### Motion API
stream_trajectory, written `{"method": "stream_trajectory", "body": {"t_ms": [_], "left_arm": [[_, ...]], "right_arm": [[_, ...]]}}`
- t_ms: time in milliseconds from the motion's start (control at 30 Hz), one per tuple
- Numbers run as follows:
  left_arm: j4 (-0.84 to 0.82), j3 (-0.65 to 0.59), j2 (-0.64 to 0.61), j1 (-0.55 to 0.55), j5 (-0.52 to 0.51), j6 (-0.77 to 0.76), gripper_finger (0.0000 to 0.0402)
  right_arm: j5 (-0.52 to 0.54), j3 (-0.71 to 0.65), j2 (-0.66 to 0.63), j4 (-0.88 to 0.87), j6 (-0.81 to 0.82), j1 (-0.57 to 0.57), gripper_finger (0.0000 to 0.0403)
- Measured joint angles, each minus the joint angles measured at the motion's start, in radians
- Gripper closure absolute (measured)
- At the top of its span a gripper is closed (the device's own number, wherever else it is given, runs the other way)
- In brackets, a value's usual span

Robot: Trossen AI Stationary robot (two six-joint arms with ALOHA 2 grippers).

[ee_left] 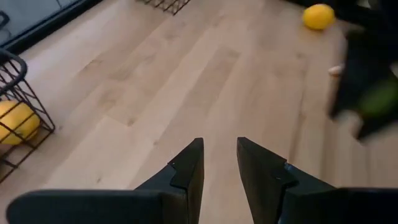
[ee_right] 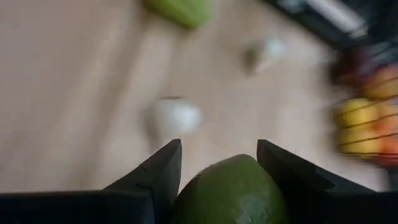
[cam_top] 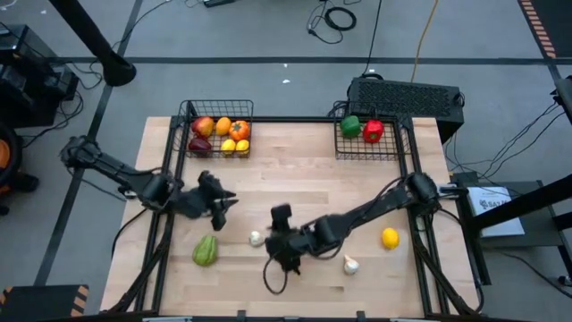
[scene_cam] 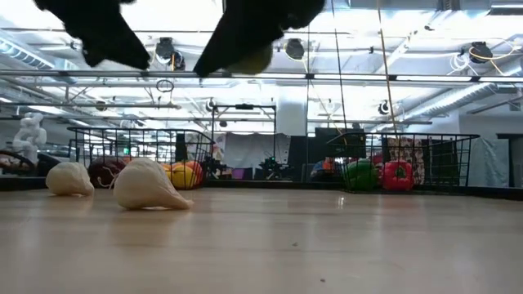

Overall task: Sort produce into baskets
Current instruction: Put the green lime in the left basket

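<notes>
One green lime sits clamped in the right gripper above the desk, so carrying looks underway, next needing a swing to the left basket holding fruit, while the left gripper waits narrow and empty.

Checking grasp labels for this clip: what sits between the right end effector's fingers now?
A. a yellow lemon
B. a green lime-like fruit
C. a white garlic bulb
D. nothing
B: the right wrist view shows a round green fruit clamped in the right end effector, above the table.
</notes>
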Motion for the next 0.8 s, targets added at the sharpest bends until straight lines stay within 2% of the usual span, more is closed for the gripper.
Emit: {"method": "stream_trajectory", "body": {"t_ms": [100, 233, 300, 433, 600, 667, 800], "left_arm": [[0.0, 0.0, 0.012, -0.138, -0.135, -0.053, 0.0299], [0.002, 0.0, 0.065, -0.274, -0.295, -0.149, 0.0299], [0.009, 0.0, 0.106, -0.317, -0.351, -0.205, 0.0299], [0.024, 0.0, 0.191, -0.372, -0.424, -0.289, 0.0299], [0.066, 0.0, 0.274, -0.391, -0.462, -0.299, 0.0299], [0.071, 0.0, 0.297, -0.39, -0.467, -0.299, 0.0299], [0.086, 0.0, 0.317, -0.39, -0.49, -0.299, 0.0299]], "right_arm": [[0.083, 0.0, -0.066, -0.016, -0.131, -0.044, 0.0209], [0.25, 0.001, -0.152, 0.088, -0.378, -0.14, 0.0209], [0.235, 0.002, -0.177, 0.176, -0.453, -0.211, 0.0209], [-0.012, 0.002, -0.185, 0.359, -0.443, -0.373, 0.0209], [-0.364, 0.002, -0.164, 0.602, -0.258, -0.557, 0.0209], [-0.461, 0.002, -0.134, 0.706, -0.179, -0.615, 0.0209], [-0.582, 0.002, -0.039, 0.941, -0.04, -0.705, 0.0209]]}}
